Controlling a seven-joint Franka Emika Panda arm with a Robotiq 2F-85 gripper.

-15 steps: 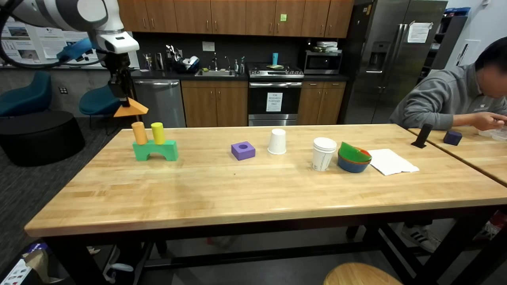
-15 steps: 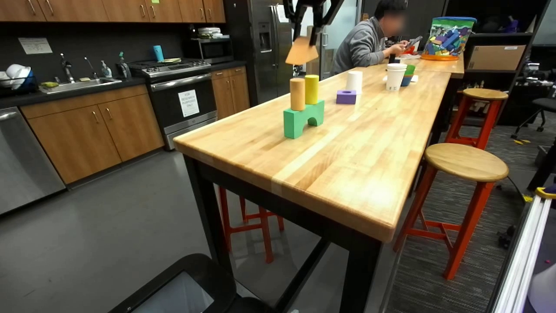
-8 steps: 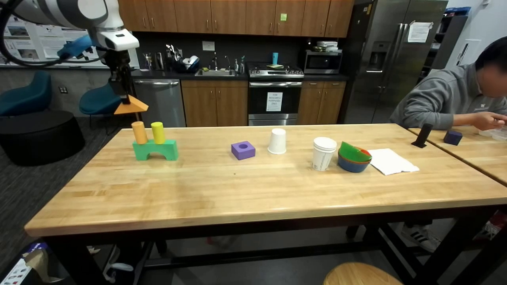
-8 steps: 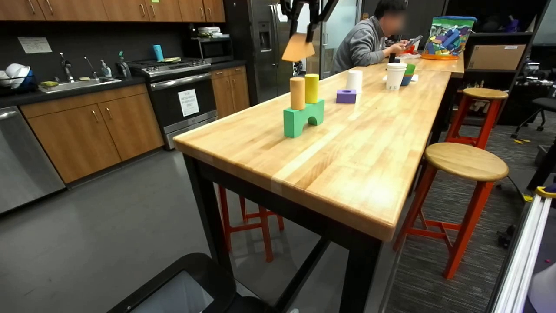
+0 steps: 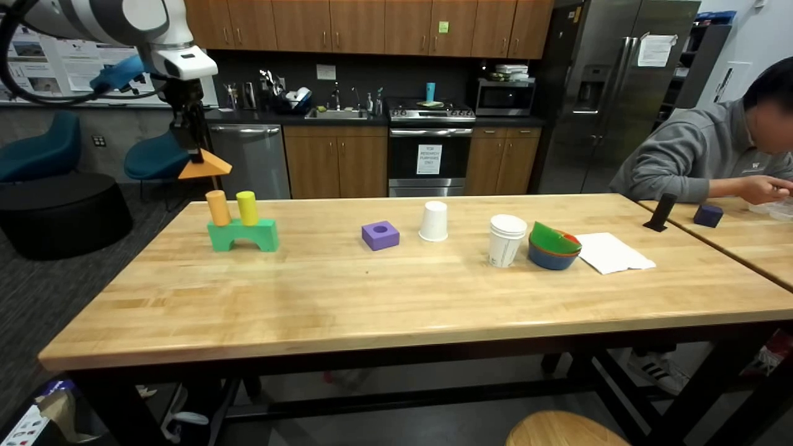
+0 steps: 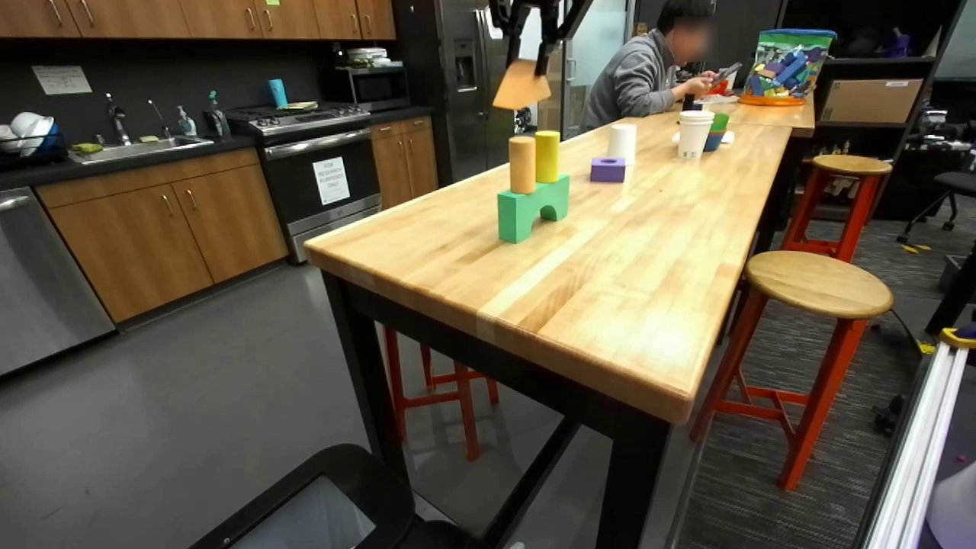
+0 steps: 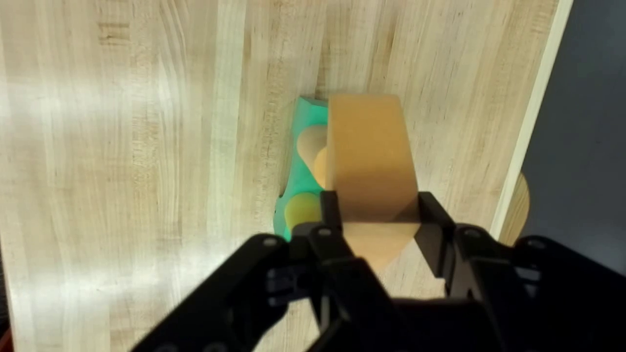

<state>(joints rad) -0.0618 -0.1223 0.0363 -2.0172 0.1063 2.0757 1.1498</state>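
My gripper (image 7: 377, 205) is shut on an orange triangular block (image 7: 371, 142). The block also shows in both exterior views (image 5: 209, 167) (image 6: 521, 85), held in the air. Below it, a green arch block (image 5: 265, 235) (image 6: 517, 219) stands on the table. On the arch stand an orange cylinder (image 5: 218, 208) (image 6: 522, 165) and a yellow cylinder (image 5: 247, 209) (image 6: 547, 156), upright and side by side. The held block is apart from the cylinder tops. In the wrist view it partly hides the orange cylinder (image 7: 309, 143) and the arch (image 7: 299, 178); a finger partly hides the yellow cylinder (image 7: 301, 210).
A purple block with a hole (image 5: 380, 236), an upturned white cup (image 5: 433, 222), stacked white cups (image 5: 505, 241), nested bowls (image 5: 553, 254) and white paper (image 5: 610, 253) lie along the wooden table (image 5: 372, 303). A person (image 5: 700, 136) sits at the far end. Stools (image 6: 820, 284) stand alongside.
In an exterior view, my gripper with the orange triangular block has shifted slightly left over the last second. The blocks on the table have not moved.
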